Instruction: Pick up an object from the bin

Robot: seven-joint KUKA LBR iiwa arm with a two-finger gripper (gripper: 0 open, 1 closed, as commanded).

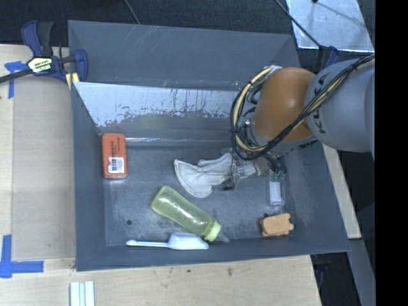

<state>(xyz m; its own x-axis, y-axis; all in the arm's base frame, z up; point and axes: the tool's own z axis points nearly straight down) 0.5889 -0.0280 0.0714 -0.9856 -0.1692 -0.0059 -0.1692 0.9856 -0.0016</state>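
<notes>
Grey bin floor [150, 171] lies bare beside tool [234, 177] at edge of white cloth [196, 177]

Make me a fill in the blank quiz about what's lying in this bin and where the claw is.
1. The claw is at the right-hand edge of the crumpled ____ cloth in the middle of the bin.
2. The orange block with a barcode label lies on the ____ side of the view.
3. Of the yellow-green bottle and the tan sponge piece, the one nearer the orange block is the ____.

Missing words: white; left; bottle.
</notes>
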